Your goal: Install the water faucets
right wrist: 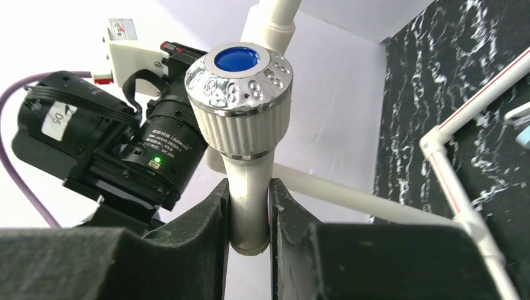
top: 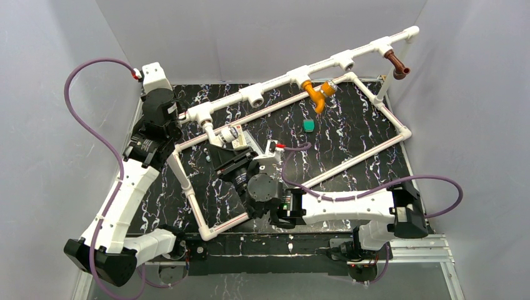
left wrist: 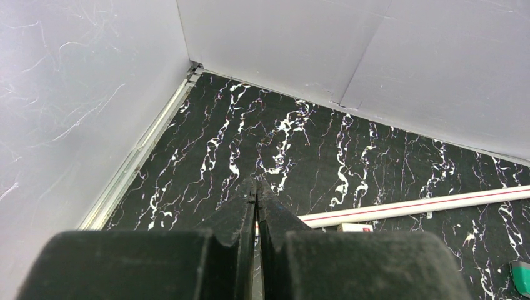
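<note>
The right gripper (right wrist: 249,194) pinches the white faucet (right wrist: 240,134) by its smooth stem, one finger on each side. The ribbed collar and the silvery knob (right wrist: 237,65) with its blue cap stand just above the fingertips. Just beyond the knob a white T-fitting (right wrist: 275,22) of the pipe frame (right wrist: 465,206) shows. In the overhead view this is the fitting at the frame's left end, and the faucet lies close under it. Whether the faucet's end has entered the socket cannot be told.

The left gripper (left wrist: 256,187) is pressed together on nothing. It hovers over the black marbled table (left wrist: 375,162), with a frame pipe just ahead of and to the right of its tips.

Far out to the right of the working gripper, the orange faucet (top: 319,95) hangs from the middle fitting. The reddish-brown faucet (top: 397,64) sits at the far-right fitting. A small teal piece (top: 309,125) lies loose inside the frame.

The step in hand looks like seating the last of the three faucets. The next move likely calls for opening the right gripper to let go of the faucet, then taking a new grip on it. The idle left gripper could brace the frame meanwhile.
</note>
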`<state>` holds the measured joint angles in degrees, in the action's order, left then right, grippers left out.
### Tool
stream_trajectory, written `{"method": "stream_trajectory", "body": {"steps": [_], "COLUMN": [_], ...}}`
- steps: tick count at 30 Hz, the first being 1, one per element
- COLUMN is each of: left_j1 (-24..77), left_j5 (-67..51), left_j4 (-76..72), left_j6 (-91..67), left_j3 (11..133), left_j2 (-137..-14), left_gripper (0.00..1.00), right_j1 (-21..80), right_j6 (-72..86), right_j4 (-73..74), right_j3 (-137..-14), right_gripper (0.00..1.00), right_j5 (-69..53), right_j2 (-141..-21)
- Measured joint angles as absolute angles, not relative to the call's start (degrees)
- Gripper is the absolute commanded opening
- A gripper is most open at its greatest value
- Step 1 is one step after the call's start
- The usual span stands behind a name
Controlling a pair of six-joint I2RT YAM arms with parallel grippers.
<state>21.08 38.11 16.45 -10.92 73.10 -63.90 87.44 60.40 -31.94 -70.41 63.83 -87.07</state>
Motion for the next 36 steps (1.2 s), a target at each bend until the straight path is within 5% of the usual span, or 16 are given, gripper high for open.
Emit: {"method": "stream_trajectory", "body": {"steps": [24,31,36], "left_j1": [20.7,21.0,21.7], "left_j5": [38.2,38.2,37.6], "left_j4": [16.0,16.5,17.6], "left_j6": [-10.9,-11.0,-11.1], "left_j3": [73.2,73.3,73.3], "left_j2": [-64.2,-64.2,-64.0], "left_gripper": [0.0,0.0,0.0], "right_j1": [82.0,81.6,80.5], "right_j6": [94.3,96.6,97.8], "right_j4": [-27.3,-29.6,-31.1], "right_j3": [-65.8,-63.6,-62.7], "right_gripper": [0.01,0.38,0.5], "right_j5": [47.1,45.6,44.8], "right_j2": [-82.9,-82.0,-82.0]}}
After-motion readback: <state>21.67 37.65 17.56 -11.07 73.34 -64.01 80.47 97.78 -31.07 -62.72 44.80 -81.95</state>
